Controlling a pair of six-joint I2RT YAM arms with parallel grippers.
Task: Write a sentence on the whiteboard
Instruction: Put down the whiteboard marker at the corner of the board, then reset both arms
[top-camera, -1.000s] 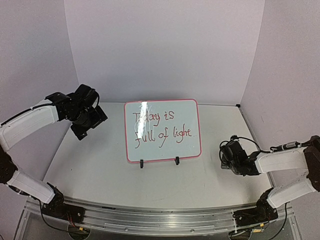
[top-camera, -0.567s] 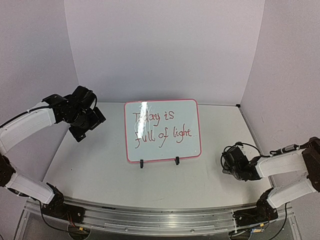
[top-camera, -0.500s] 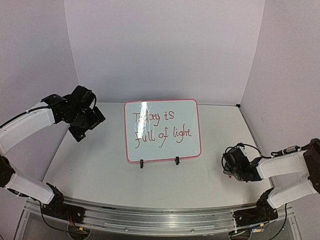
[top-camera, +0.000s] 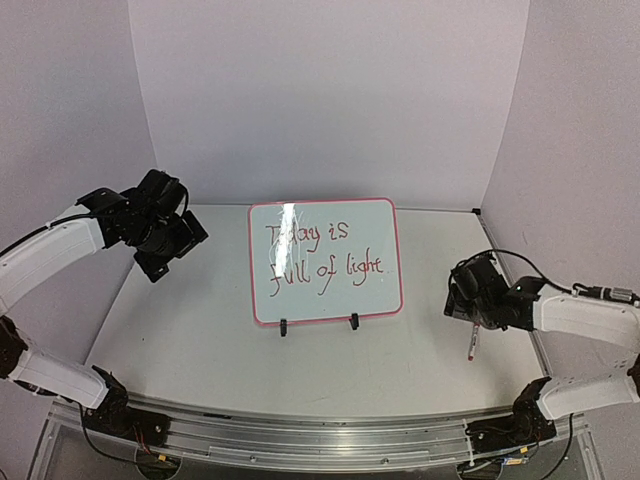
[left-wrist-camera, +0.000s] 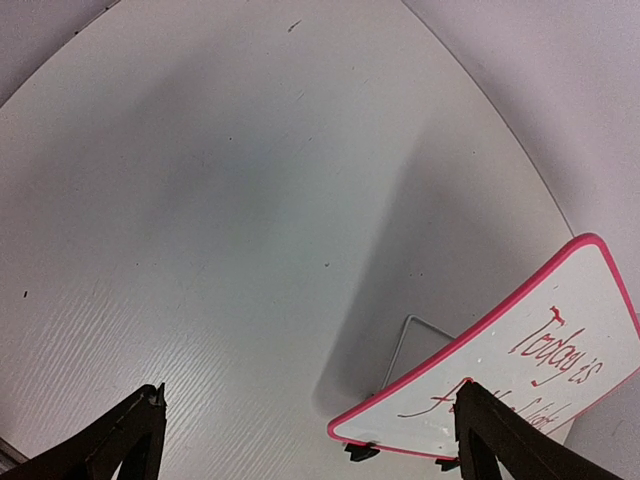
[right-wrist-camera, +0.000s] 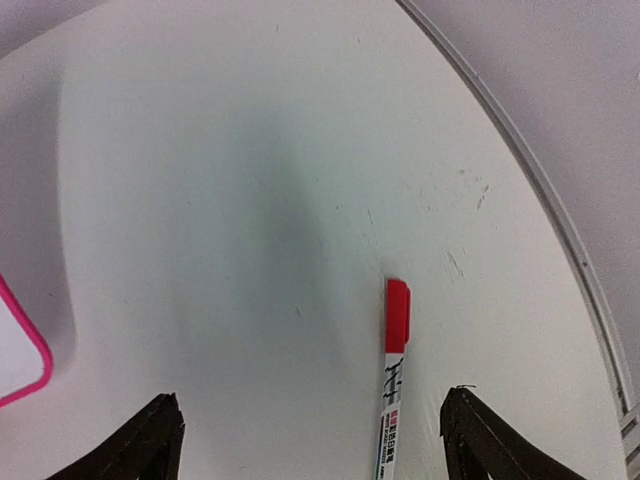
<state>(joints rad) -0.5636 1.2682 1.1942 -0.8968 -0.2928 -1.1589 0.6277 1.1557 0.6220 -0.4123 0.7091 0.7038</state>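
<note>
1. Whiteboard (top-camera: 325, 262), small, glossy, pink-framed, stands at the centre of the white table (top-camera: 200, 340), bearing the red handwritten sentence (top-camera: 322, 252).
2. Right gripper (right-wrist-camera: 310, 440), at its four o'clock: fingers spread over a loose red-capped white marker (right-wrist-camera: 393, 375).
3. Left gripper (left-wrist-camera: 310, 430), ten o'clock: fingers spread, empty.

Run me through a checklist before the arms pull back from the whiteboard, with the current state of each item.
1. Sentence complete: ok, two red lines read "Today is full of light".
2. Whiteboard stable: ok, standing on its clip feet.
3. Marker let go: ok, it lies flat on the table and nothing grips it.
4. Right gripper open: ok, its fingers stand wide on either side of the marker, clear of it.
5. Left gripper empty: ok, open, holding nothing, off to the board's side.
6. Marker capped: cannot tell; only part of it shows.
</note>
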